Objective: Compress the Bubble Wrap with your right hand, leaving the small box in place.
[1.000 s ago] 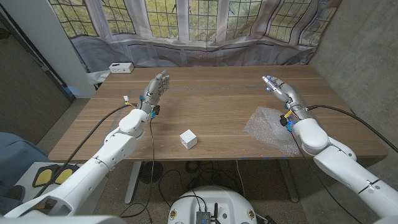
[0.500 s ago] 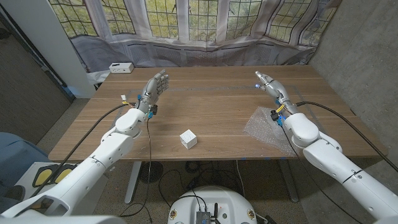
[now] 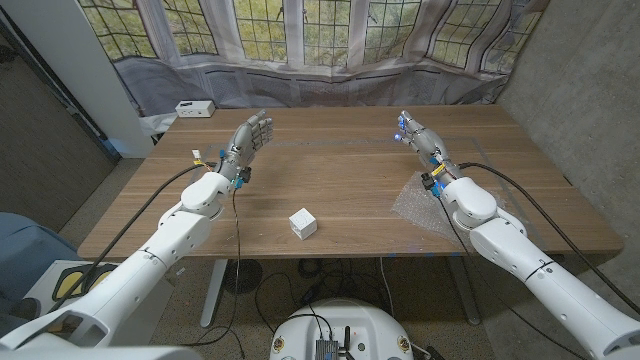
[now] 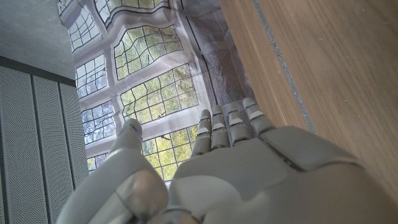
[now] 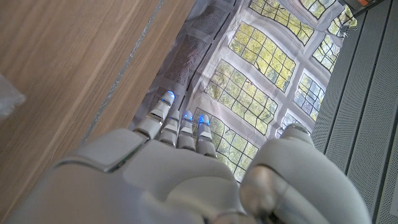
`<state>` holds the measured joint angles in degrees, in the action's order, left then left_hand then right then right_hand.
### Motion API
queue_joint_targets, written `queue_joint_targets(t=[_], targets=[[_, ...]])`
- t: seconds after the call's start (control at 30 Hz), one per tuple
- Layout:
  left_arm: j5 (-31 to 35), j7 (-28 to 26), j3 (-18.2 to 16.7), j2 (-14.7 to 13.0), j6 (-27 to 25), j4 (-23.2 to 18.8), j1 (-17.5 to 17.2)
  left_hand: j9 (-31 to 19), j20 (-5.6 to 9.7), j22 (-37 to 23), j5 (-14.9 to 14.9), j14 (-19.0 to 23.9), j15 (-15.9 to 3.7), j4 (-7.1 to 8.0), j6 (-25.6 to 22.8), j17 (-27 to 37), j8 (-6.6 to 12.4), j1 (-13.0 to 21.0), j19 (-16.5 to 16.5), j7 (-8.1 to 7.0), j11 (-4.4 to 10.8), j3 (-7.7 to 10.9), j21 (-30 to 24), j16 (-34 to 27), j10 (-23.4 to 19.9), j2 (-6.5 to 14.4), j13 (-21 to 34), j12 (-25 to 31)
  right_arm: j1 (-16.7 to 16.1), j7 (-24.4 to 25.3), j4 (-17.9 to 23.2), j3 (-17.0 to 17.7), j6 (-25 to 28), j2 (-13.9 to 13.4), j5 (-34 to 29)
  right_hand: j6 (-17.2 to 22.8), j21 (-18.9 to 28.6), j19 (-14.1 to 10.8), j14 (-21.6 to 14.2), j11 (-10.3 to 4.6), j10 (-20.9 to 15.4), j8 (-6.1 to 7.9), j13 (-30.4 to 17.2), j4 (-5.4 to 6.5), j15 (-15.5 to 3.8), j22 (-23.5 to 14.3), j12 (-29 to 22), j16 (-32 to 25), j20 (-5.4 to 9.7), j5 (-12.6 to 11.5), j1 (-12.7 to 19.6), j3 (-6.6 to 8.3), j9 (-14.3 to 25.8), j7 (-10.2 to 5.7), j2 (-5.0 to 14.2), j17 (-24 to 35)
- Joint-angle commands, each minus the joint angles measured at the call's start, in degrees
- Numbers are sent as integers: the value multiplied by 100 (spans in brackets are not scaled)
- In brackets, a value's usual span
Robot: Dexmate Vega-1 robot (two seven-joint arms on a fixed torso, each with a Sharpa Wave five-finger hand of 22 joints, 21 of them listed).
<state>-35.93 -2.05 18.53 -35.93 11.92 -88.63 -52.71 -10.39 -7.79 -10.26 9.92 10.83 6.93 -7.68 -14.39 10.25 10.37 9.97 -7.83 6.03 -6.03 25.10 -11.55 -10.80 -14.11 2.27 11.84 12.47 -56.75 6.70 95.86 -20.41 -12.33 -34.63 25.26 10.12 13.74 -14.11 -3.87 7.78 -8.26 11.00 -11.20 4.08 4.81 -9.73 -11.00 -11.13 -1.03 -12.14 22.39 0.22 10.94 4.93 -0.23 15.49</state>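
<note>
The sheet of clear bubble wrap (image 3: 416, 200) lies on the table's right side, partly covered by my right forearm. A corner of the bubble wrap (image 5: 7, 97) shows in the right wrist view. My right hand (image 3: 418, 137) is raised beyond the sheet, fingers straight, holding nothing; the right hand (image 5: 186, 177) points toward the window. The small white box (image 3: 303, 223) sits near the front edge at the middle, touched by neither hand. My left hand (image 3: 249, 141) is held up over the left part of the table, fingers straight and empty. The left hand (image 4: 230, 171) also faces the window.
A white device (image 3: 193, 108) sits at the table's (image 3: 340, 170) back left corner. A patterned curtain (image 3: 330, 75) hangs behind the far edge. A concrete wall stands to the right.
My right hand has swung left and farther from me, moving from above the bubble wrap's far edge to beyond its far left corner. The left hand, box and sheet have stayed put.
</note>
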Motion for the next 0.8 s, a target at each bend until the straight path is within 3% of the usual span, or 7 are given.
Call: queue_joint_targets(t=[0.03,0.17,0.43,0.8], targets=[[-241,346,-37,32,92,180,112,-13,36,-17,2,-30,16,-8,52,11,-16,25,6,10,-24,42,0,25,42,29,11,-27,588,-533,-1221,-310,-668,390,195,-77,-34,-16,52,-47,39,-27,-14,1,-1,-24,9,5,40,23,-69,-67,-8,-87,-41,-3],[-229,409,-5,17,62,195,186,-12,35,-17,1,-39,13,-9,88,11,-21,26,15,0,-22,42,3,25,63,27,10,-34,605,-498,-1211,-313,-541,346,235,-92,-66,32,99,-46,80,-28,-11,6,9,-23,19,15,35,21,-101,-88,-10,-91,-61,-11],[-141,333,22,3,56,158,193,-11,42,-17,1,-68,13,-11,113,11,-13,27,31,16,-22,40,9,30,97,23,9,-44,751,-893,-1677,-350,-654,486,594,-48,-115,105,175,-46,139,-5,-7,15,-2,-23,27,26,38,13,-160,-125,-12,-88,-98,-26],[-87,254,37,-33,7,42,149,-10,47,-16,0,-79,17,-11,128,11,-6,28,51,33,-25,39,16,28,104,20,8,-43,723,-917,-1692,-373,-675,489,670,-58,-118,70,143,-31,90,-5,-4,20,12,-23,-3,0,30,5,-202,-150,-12,-55,-117,-40]])
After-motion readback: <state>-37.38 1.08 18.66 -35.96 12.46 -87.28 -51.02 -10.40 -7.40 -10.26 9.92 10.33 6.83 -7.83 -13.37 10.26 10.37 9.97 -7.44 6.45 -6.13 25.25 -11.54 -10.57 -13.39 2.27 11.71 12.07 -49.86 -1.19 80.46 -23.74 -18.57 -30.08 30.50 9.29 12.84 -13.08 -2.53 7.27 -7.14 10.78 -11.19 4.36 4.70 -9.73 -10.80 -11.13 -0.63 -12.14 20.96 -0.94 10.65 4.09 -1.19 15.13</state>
